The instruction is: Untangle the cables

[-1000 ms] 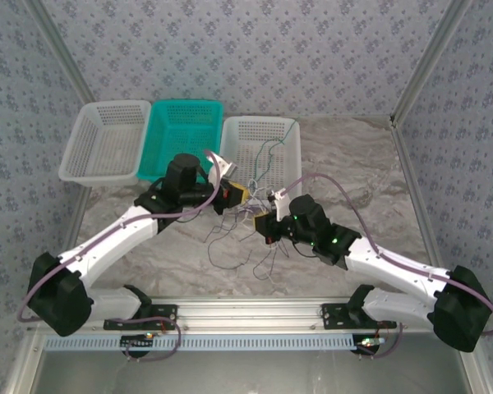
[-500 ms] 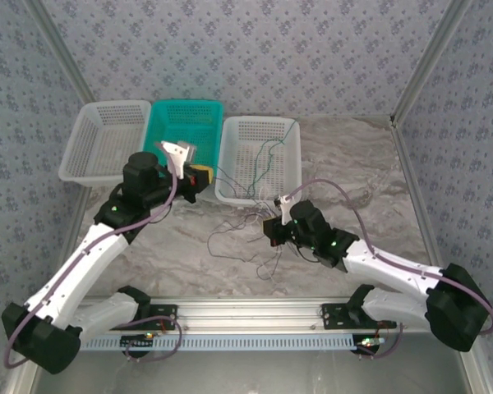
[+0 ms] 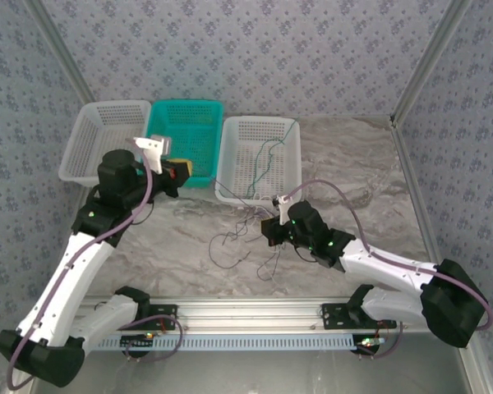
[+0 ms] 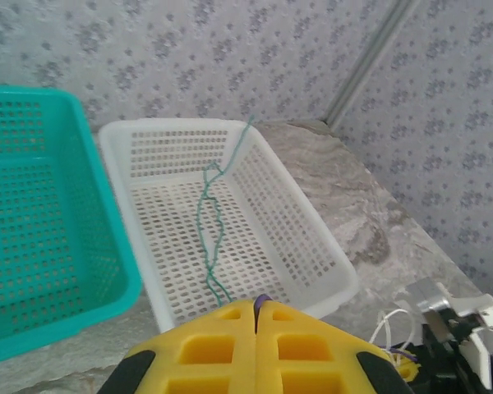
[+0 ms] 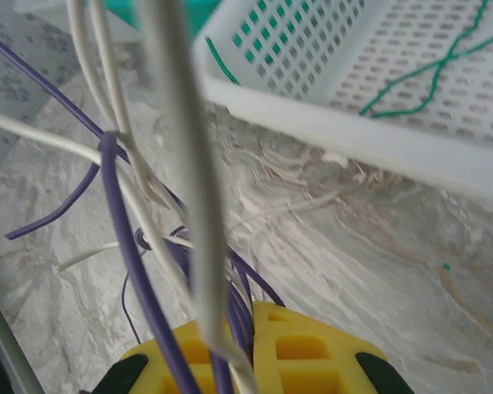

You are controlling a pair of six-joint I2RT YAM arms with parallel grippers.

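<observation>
Where the two arm bases sit on the aluminium rail (image 3: 246,310) at the near edge, the marble table (image 3: 353,164) begins. The first thing on it is a loose snarl of cables (image 3: 240,242), purple-grey and whitish strands looped over one another just left of the right gripper (image 3: 268,231). That gripper sits low over the table at the snarl's right side. In its wrist view the yellow fingers (image 5: 304,353) are pressed together on the cables, with purple and white strands rising out of the seam between them. One pale strand passes so close to the lens that it blurs across the view. Farther back and to the left, the left gripper (image 3: 181,169) is raised above the near rim of the teal basket (image 3: 185,123). Its yellow fingers (image 4: 205,345) are closed tight, with a sliver of purple cable (image 4: 261,300) pinched at the seam. From above, a thin dark line runs from this gripper rightward toward the snarl. Between the two grippers and the back wall stand three baskets in a row: a white basket (image 3: 107,135) on the left, the teal one in the middle, and a second white basket (image 3: 281,160) on the right. Its near wall stands directly behind the tangle. A green cable (image 3: 263,164) lies inside this right-hand basket, wriggling from the far right corner down to the near rim. Whether it crosses that rim to join the snarl I cannot tell. Patterned wallpaper (image 3: 255,49) closes the scene behind.
</observation>
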